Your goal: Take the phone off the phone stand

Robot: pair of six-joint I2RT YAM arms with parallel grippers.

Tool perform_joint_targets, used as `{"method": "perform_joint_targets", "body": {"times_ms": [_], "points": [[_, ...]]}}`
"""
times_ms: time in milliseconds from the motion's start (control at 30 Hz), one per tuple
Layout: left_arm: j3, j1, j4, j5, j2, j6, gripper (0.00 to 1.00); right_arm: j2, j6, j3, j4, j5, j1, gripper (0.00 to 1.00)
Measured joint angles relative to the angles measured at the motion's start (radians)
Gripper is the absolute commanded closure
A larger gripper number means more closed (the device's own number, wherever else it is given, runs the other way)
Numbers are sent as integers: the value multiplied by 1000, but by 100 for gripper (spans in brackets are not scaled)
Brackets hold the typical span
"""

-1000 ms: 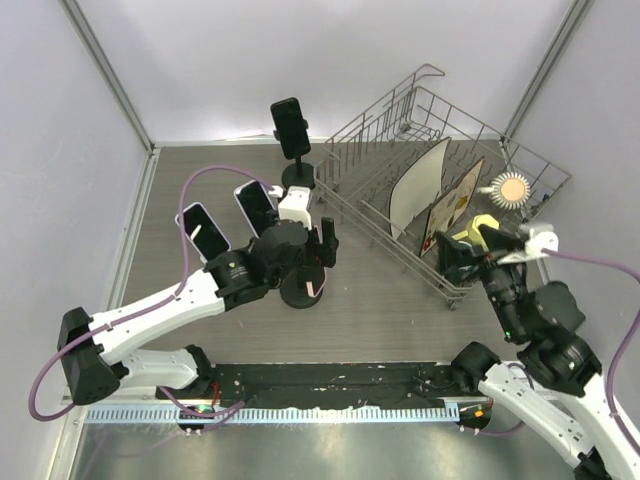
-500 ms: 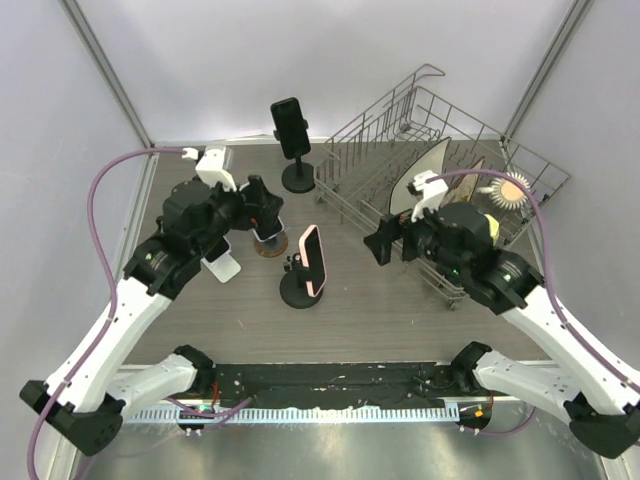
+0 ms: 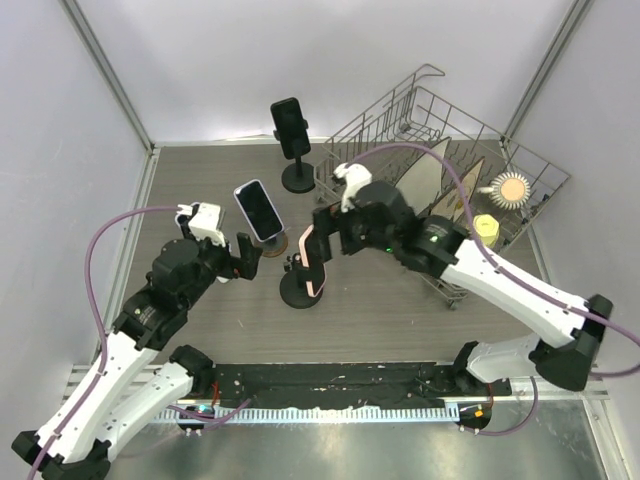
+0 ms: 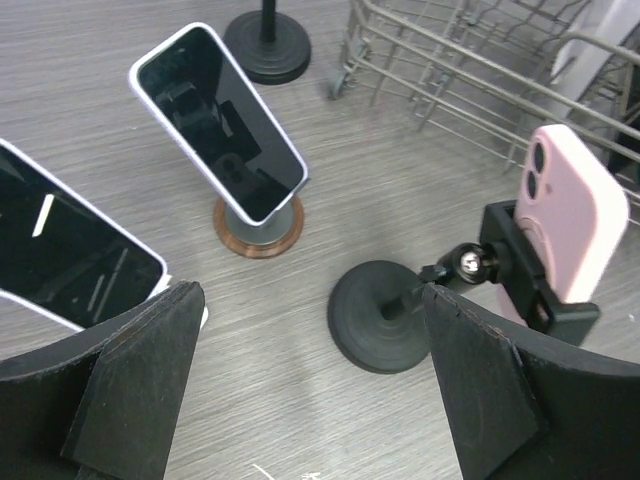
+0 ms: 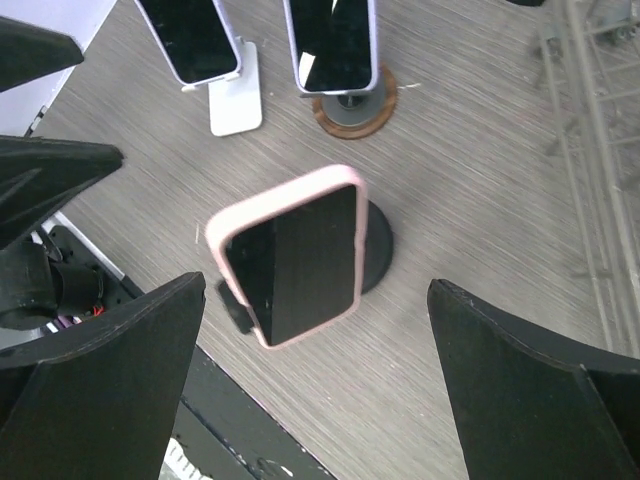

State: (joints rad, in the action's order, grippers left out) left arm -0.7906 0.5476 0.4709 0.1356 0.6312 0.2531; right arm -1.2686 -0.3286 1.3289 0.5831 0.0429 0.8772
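Observation:
A pink-cased phone [image 3: 309, 261] stands clamped in a black phone stand [image 3: 297, 292] at mid-table. In the right wrist view its dark screen [image 5: 295, 255] faces up, just ahead of my right gripper [image 5: 320, 390]. That gripper is open and holds nothing. My right gripper [image 3: 326, 230] hovers over the phone's top edge. The left wrist view shows the phone's pink back [image 4: 570, 215] and the stand's round base [image 4: 385, 315]. My left gripper [image 4: 315, 400] is open and empty. It hangs to the left of the stand [image 3: 241, 262].
A white phone on a wooden-based stand [image 3: 257, 211] stands just behind my left gripper. Another white phone [image 4: 60, 250] on a white stand lies to its left. A black phone on a black stand [image 3: 290, 130] is at the back. A wire dish rack [image 3: 440, 165] with plates fills the right.
My right arm has swung left from the dish rack to above the pink phone. My left arm has pulled back to the left of the stand and its gripper has opened wider.

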Motion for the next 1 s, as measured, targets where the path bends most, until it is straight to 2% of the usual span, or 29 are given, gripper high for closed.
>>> {"method": "perform_joint_targets", "body": {"times_ms": [133, 300, 433, 600, 767, 800, 833, 1000], "points": [[0, 0, 13, 61, 24, -9, 5, -96, -36, 83, 2, 186, 156, 1], [0, 0, 21, 93, 43, -11, 5, -171, -72, 142, 13, 402, 283, 1], [0, 0, 21, 105, 23, -11, 5, -245, -93, 201, 38, 549, 316, 5], [2, 0, 20, 119, 7, -11, 5, -303, -118, 211, 70, 637, 324, 10], [4, 0, 20, 120, 7, -11, 6, -328, -139, 210, 86, 695, 330, 22], [4, 0, 20, 119, 7, -11, 6, -330, -142, 209, 85, 704, 331, 26], [4, 0, 20, 119, 8, -11, 6, -331, -145, 208, 84, 710, 332, 34], [5, 0, 20, 115, 8, -11, 5, -331, -147, 184, 64, 727, 337, 53]]}}
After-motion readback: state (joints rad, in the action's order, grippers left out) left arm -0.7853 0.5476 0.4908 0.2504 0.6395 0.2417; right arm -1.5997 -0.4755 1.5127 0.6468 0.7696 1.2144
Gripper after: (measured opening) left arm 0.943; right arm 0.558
